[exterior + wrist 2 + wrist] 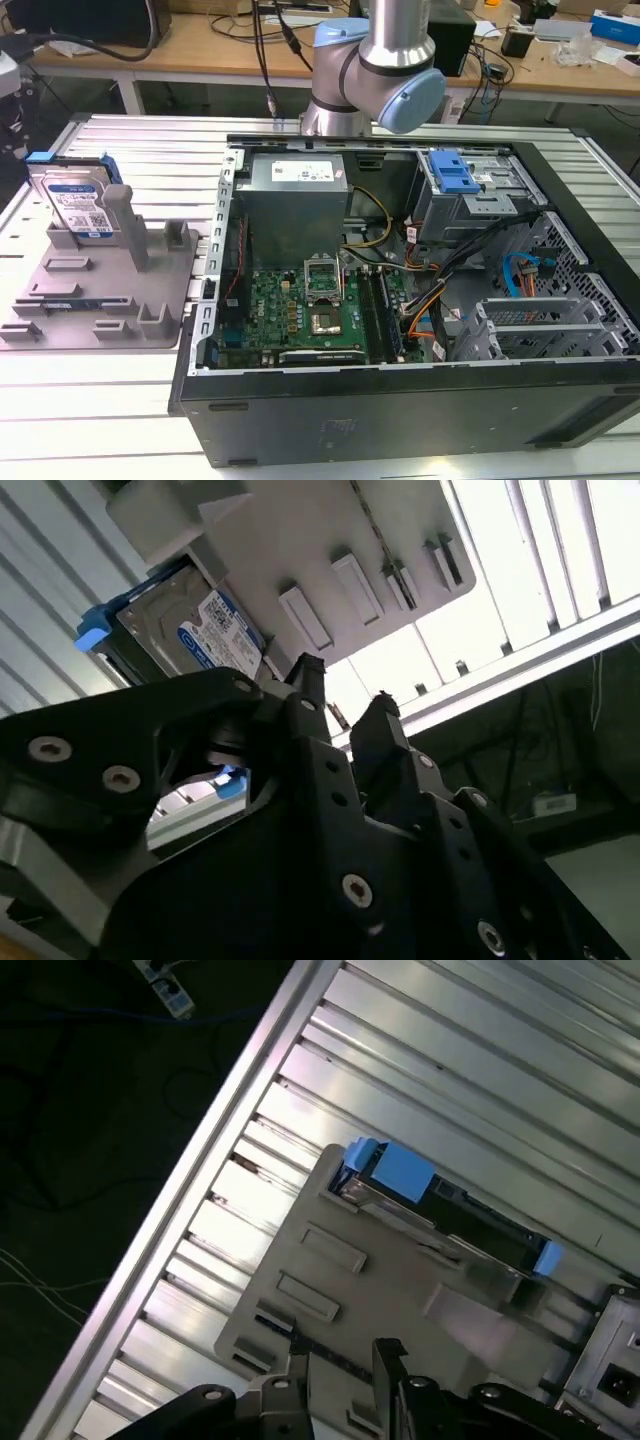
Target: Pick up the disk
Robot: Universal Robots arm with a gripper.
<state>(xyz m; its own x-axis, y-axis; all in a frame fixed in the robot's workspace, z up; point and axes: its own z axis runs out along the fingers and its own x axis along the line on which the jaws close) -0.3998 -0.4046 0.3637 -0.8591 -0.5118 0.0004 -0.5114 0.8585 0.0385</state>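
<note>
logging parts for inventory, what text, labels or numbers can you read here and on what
No text here can be quoted as it reads.
Label on the disk: blue-and-white print, too small to read in the exterior view and blurred in the second wrist view.
White sticker on the power supply: print too small to read.
Front wall of the computer case: a faint mark, not legible.

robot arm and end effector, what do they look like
The arm is silver metal tubing with pale blue joint caps. The end effector in the second wrist view is black and angular, with silver screw heads and two narrow fingers.
</note>
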